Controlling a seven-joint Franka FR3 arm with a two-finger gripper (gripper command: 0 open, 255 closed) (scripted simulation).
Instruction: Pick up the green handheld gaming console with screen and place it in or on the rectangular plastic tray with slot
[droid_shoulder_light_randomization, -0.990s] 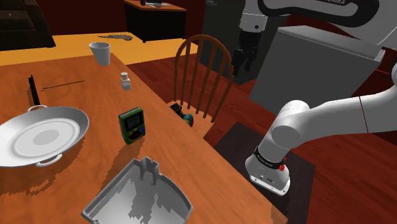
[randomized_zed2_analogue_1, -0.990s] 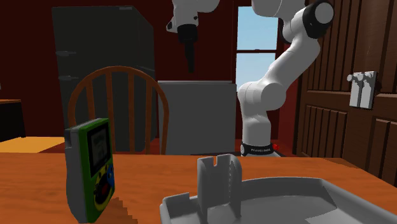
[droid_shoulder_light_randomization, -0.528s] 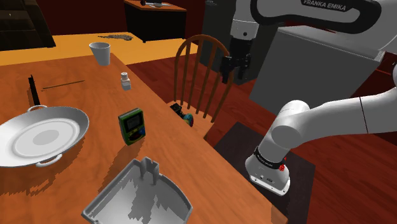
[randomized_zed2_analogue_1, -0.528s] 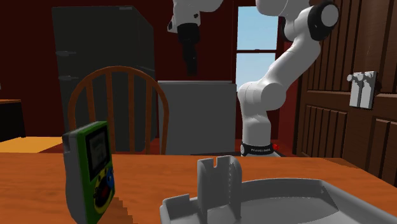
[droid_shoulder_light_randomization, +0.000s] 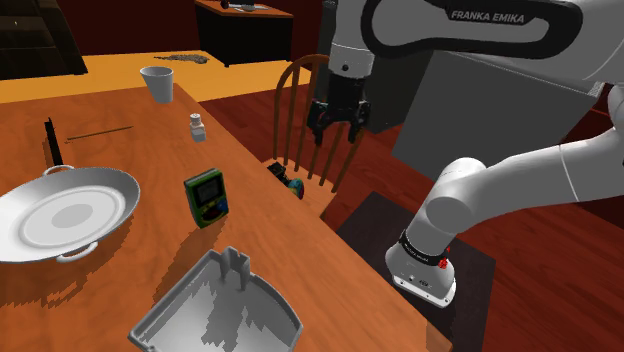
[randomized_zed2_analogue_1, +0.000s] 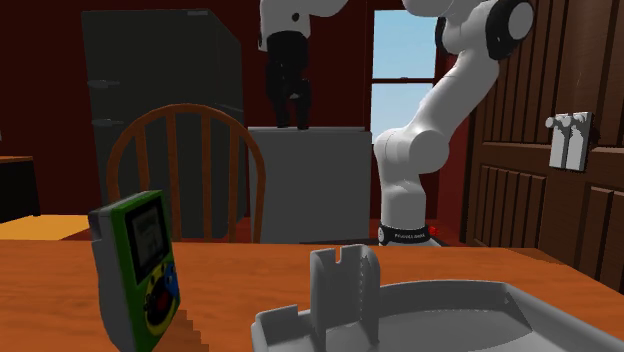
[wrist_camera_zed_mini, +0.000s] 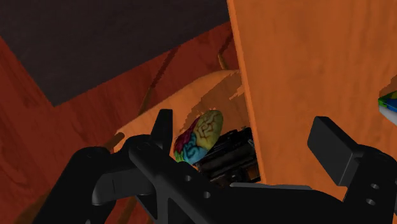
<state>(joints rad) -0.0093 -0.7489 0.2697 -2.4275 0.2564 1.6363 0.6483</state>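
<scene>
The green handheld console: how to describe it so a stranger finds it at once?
On the orange wooden table, look near the edge beside the chair, just past the slotted end of the grey tray. The console stands on end there, the only green thing on the table, with a screen and coloured buttons.

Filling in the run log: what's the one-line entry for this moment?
gripper: open, empty, above chair | console: standing on table, untouched | tray: no console in it

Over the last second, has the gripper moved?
Yes. In the shoulder view the gripper has swung left and down, now in front of the wooden chair back.
</scene>
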